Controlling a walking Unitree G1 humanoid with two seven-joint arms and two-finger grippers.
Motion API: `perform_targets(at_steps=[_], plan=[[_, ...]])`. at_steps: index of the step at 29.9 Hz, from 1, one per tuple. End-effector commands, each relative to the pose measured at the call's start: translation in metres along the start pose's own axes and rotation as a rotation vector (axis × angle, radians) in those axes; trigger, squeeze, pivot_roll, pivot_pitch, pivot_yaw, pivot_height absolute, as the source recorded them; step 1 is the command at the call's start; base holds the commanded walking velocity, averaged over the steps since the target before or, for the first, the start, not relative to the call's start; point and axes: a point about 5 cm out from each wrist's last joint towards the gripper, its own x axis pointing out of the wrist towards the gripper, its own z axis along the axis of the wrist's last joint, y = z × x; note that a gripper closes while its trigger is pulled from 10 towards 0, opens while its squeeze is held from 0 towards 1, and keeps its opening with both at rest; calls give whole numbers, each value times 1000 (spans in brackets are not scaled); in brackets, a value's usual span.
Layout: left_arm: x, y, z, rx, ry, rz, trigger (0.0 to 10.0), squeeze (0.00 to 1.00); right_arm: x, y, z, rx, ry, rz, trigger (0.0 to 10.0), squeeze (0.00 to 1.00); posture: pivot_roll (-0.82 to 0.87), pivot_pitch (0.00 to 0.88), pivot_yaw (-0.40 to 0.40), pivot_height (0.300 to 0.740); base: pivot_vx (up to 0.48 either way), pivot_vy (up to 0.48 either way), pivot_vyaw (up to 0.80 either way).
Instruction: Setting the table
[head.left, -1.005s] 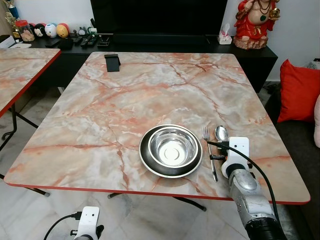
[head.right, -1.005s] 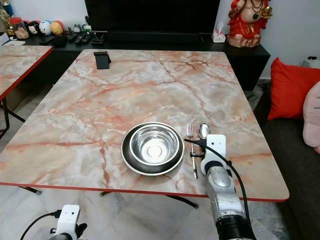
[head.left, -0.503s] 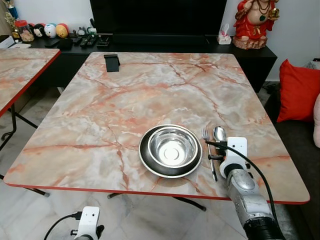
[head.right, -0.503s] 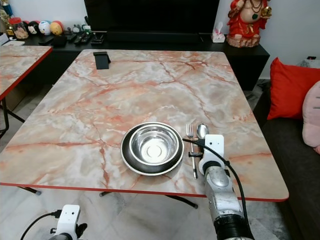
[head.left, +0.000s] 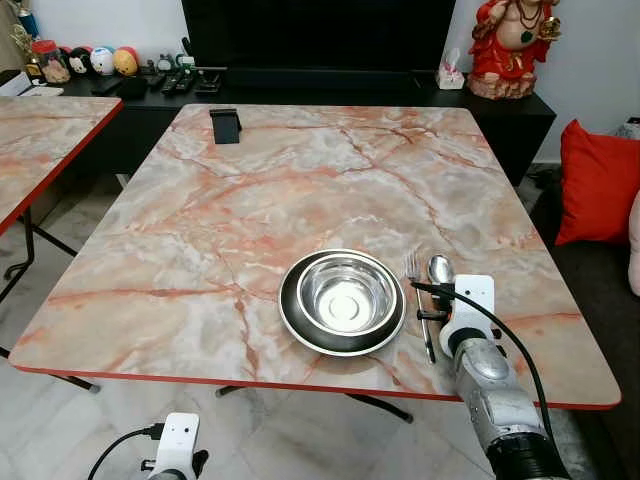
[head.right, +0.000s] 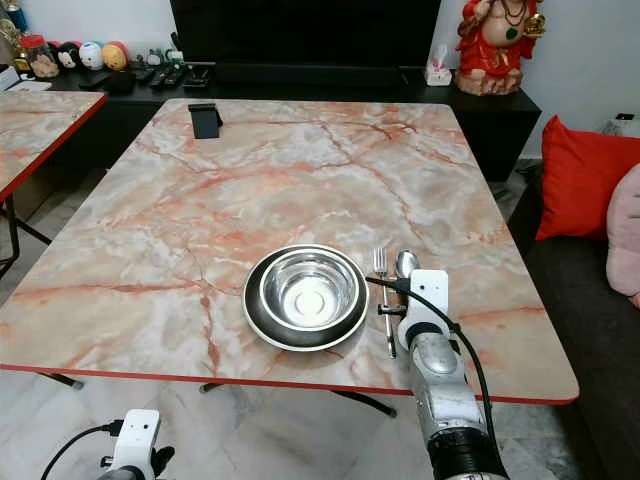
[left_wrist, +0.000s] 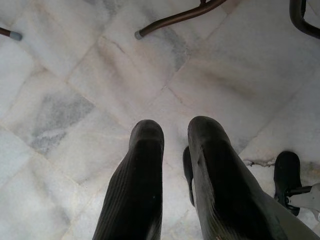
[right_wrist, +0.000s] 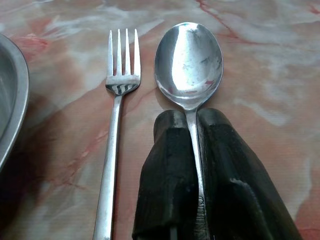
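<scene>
The right gripper (right_wrist: 186, 137) is resting low over the table (head.left: 250, 200), its fingers (right_wrist: 165, 175) clamped on the handle of the spoon (right_wrist: 188, 62). The spoon is lying flat just beside the fork (right_wrist: 116, 125), on the side away from the bowl (head.left: 342, 300), bowl-end pointing away from the robot and its long axis running parallel to the fork. Letting go probably calls for the fingers to part and draw back along that axis. The left gripper (left_wrist: 175, 145) is hanging idle over the floor, fingers slightly apart.
</scene>
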Motion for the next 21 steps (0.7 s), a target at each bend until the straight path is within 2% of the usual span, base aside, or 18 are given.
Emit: perform_targets(at_steps=[1, 12, 13, 21], plan=[[-1, 2, -3, 3, 10, 0, 10000, 0, 0, 1, -9, -2, 49, -2, 10000, 0, -3, 0, 5, 740, 0, 0, 0], [-1, 2, -3, 7, 10, -3, 10000, 0, 0, 4, -10, 2, 60, 13, 10000, 0, -5, 0, 7, 740, 0, 0, 0], [-1, 2, -3, 10, 10, -4, 10000, 0, 0, 5, -10, 1, 61, 21, 10000, 463, -5, 0, 7, 740, 0, 0, 0], [-1, 2, -3, 11, 9, -3, 10000, 0, 0, 6, -10, 1, 61, 26, 10000, 443, -4, 0, 6, 740, 0, 0, 0]])
